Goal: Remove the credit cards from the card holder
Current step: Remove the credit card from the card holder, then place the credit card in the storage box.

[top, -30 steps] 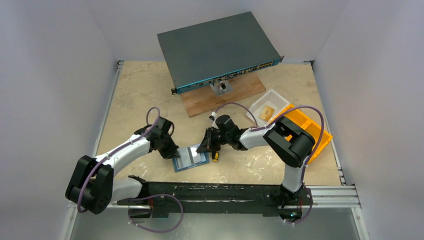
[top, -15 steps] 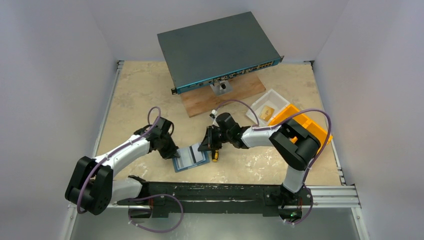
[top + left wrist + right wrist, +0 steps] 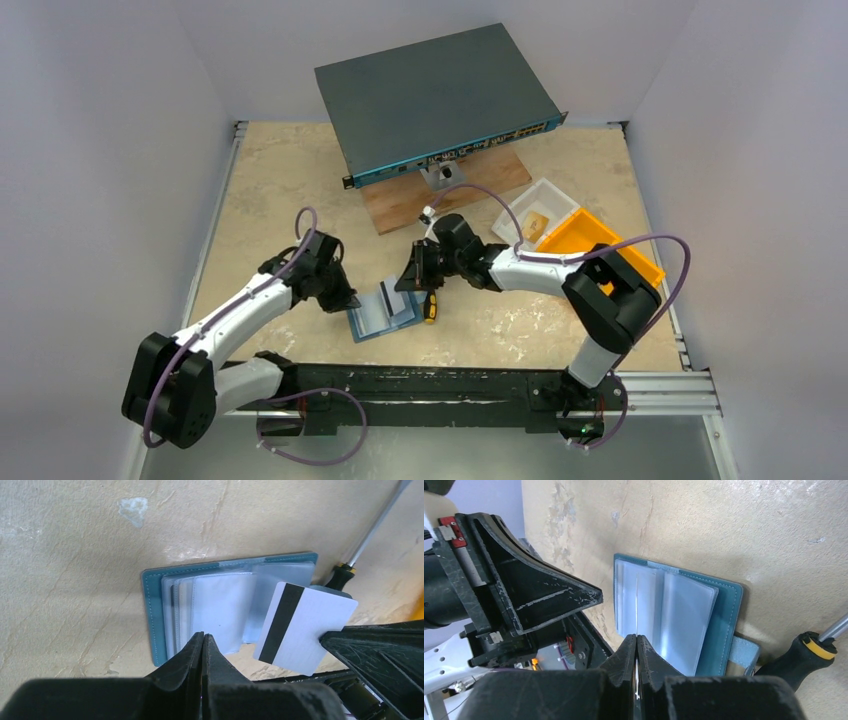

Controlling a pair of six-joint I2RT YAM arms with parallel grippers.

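Our left gripper (image 3: 346,302) is pinched shut on nothing. The open card holder (image 3: 385,318) lies flat right by its tips. Our right gripper (image 3: 402,286) pinches a white credit card (image 3: 305,627) above the holder. We see a speckled beige table (image 3: 270,180) and plain white walls (image 3: 100,150).

The card holder (image 3: 151,615) has a matt teal, leather-like cover with stitched edges and glossy clear plastic sleeves (image 3: 220,607). The white card (image 3: 312,622) looks like smooth plastic; the table (image 3: 75,555) is mottled, matt, stone-look beige.
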